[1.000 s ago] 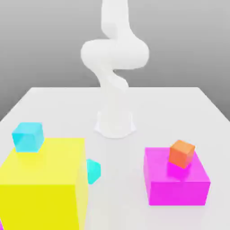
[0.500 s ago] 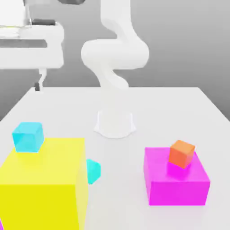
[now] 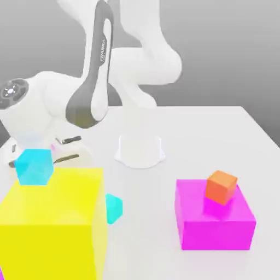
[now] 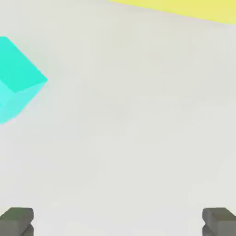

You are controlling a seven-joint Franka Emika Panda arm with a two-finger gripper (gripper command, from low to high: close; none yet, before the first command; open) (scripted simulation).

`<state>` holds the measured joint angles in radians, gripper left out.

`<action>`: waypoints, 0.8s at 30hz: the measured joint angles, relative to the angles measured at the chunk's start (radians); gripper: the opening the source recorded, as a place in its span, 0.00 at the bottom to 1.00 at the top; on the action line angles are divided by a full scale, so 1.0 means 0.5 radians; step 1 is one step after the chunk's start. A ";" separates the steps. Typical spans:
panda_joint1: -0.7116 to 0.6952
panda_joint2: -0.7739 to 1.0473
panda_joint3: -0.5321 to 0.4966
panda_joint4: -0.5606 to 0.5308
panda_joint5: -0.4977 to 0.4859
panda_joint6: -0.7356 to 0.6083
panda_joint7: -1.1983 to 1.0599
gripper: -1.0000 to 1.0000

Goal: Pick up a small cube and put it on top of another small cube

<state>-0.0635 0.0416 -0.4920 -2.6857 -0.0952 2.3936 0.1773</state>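
A small turquoise cube (image 3: 114, 208) rests on the white table, half hidden behind the big yellow block's right side in the exterior view. In the hand view the same greenish cube (image 4: 16, 80) lies on the table, apart from the fingers. A paler sky-cyan small cube (image 3: 34, 167) sits on the yellow block's far left top corner. My gripper (image 3: 68, 151) hangs low over the table just behind the yellow block, close to the pale cube. In the hand view the gripper (image 4: 118, 222) is open wide, and nothing lies between its dark fingertips (image 4: 17, 220).
The big yellow block (image 3: 53, 224) fills the exterior view's lower left; its edge (image 4: 184, 8) borders the hand view. A magenta block (image 3: 216, 221) at the right carries a small orange cube (image 3: 221, 186). The arm's base (image 3: 140, 150) stands mid-table.
The arm has swung down from the upper left to a low spot behind the yellow block. No cube or block has moved.
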 joint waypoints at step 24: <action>0.253 -0.106 0.314 -0.602 0.161 1.162 1.896 0.50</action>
<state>0.0628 -0.0112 -0.3348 -2.9868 -0.0146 2.9747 1.1253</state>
